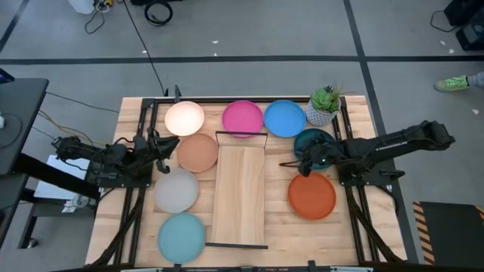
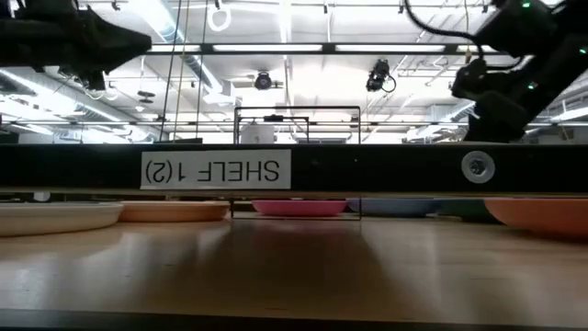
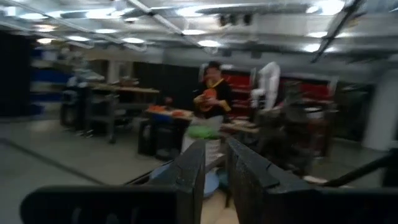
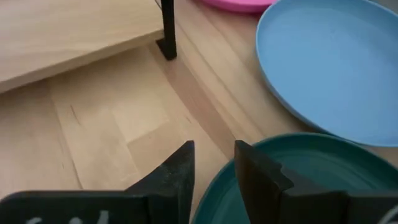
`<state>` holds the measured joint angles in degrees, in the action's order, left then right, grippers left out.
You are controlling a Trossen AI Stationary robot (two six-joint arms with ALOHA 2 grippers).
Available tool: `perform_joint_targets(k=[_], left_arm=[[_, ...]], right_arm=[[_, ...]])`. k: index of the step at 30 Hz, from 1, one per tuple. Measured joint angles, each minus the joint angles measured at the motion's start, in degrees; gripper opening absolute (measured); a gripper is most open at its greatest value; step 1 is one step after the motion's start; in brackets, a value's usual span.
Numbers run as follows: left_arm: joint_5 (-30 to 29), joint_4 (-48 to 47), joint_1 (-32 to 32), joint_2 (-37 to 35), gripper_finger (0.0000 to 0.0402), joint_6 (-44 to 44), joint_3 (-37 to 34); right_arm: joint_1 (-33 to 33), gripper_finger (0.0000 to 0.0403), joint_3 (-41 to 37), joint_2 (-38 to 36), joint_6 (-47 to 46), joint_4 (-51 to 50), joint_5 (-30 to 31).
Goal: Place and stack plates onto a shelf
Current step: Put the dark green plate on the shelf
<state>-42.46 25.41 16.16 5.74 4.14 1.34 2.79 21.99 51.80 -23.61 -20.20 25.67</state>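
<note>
The right end effector (image 4: 211, 162), its fingers narrowly parted and nothing gripped, is held low over the far rim of the dark teal plate (image 4: 323, 168), the blue plate (image 4: 336, 68) beyond it and the shelf (image 4: 68, 31) alongside on the bench (image 4: 118, 137), while the left end effector (image 1: 162, 151), likewise slightly parted and empty, is raised level beside the tan plate (image 1: 198, 153).

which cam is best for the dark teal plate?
High view: the dark teal plate shows partly, right gripper over it. Right wrist view shows only its far rim and part of its inside. Low view barely shows it; left wrist view doesn't.
</note>
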Motion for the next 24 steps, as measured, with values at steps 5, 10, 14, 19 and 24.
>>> perform_joint_targets(k=[5, 10, 14, 19, 24], left_arm=[[-0.43, 0.03, 0.02, 2.74, 0.0126, 0.01, 0.71], [5.29, 0.41, 0.02, 4.97, 0.0171, 2.48, 1.18], [6.91, 2.55, 0.02, 5.91, 0.0177, 4.24, 1.27], [6.67, 2.2, 0.02, 5.89, 0.0173, 5.46, 1.27], [6.66, 2.31, 0.02, 5.89, 0.0172, 5.49, 1.27]], right_arm=[[0.0, 0.0167, 6.99, 8.86, -2.57, -7.92, 0.07], [-1.2, 0.0211, 11.49, 15.75, -6.71, -14.61, -0.35], [-3.31, 0.0213, 12.2, 19.73, -6.95, -14.83, -3.05], [-5.74, 0.0186, 12.2, 24.24, -7.98, -14.95, -7.84], [-6.81, 0.0144, 12.2, 27.17, -7.97, -15.46, -8.65]])
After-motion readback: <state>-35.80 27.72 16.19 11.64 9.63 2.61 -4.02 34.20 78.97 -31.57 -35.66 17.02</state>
